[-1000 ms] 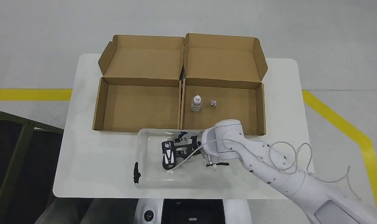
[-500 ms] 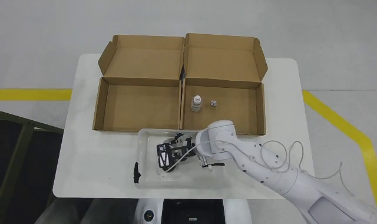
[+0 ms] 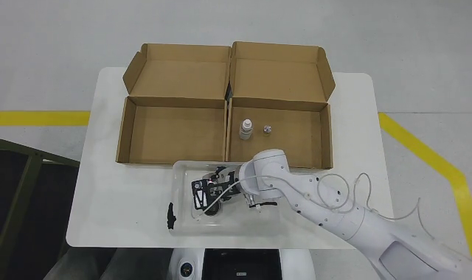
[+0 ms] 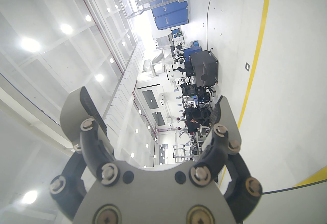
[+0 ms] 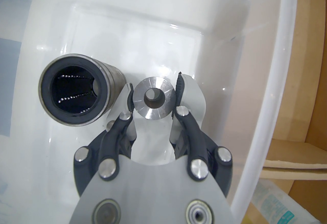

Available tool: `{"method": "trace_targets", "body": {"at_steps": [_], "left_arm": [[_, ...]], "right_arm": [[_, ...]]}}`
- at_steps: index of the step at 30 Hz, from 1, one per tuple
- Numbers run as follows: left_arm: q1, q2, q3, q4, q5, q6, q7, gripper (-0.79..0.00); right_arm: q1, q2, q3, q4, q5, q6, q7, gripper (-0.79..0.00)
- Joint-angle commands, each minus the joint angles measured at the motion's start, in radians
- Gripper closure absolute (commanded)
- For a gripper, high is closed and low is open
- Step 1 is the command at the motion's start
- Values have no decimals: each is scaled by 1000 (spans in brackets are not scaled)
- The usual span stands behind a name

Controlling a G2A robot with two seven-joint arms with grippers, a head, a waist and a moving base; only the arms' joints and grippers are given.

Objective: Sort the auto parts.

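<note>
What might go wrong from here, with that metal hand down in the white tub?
The right hand is about to pinch the small steel sleeve by its smooth round sides, so it may slip out when lifted. The larger bearing lies close beside the hand, so it may get knocked or dragged along.

White glossy arm (image 3: 324,206), loose pale cable (image 3: 367,178); right claw (image 5: 154,97) black-linked, silver-plated, screw-studded.

My right pincer (image 5: 154,94) has ribbed black rubber pads (image 5: 179,87). The small bush (image 5: 164,101) is bright turned steel, the bearing (image 5: 112,77) duller steel with a black liner. The tray (image 5: 283,31) is glossy translucent plastic, the boxes (image 3: 177,133) matt brown cardboard.
</note>
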Motion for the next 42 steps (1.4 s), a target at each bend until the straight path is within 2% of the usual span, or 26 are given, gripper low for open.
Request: {"method": "trace_targets", "body": {"at_steps": [1,2,4,6,7,21,42], "left_arm": [[0,0,0,0,0,0,0,-785],[0,0,0,0,0,0,0,-785],[0,0,0,0,0,0,0,-785],[0,0,0,0,0,0,0,-785],[0,0,0,0,0,0,0,-785],[0,0,0,0,0,0,0,-785],[0,0,0,0,0,0,0,-785]], "right_arm": [[1,-4,-2,2,-1,-2,1,-292],[2,-6,-3,5,-2,-3,1,-262],[3,-9,-4,11,0,-6,1,-120],[2,-12,-3,13,1,-9,0,-15],[2,-13,-2,13,2,-11,-2,0],[-30,2,64,-62,32,-56,-16,0],[-70,38,238,-173,113,-86,-125,0]]}}
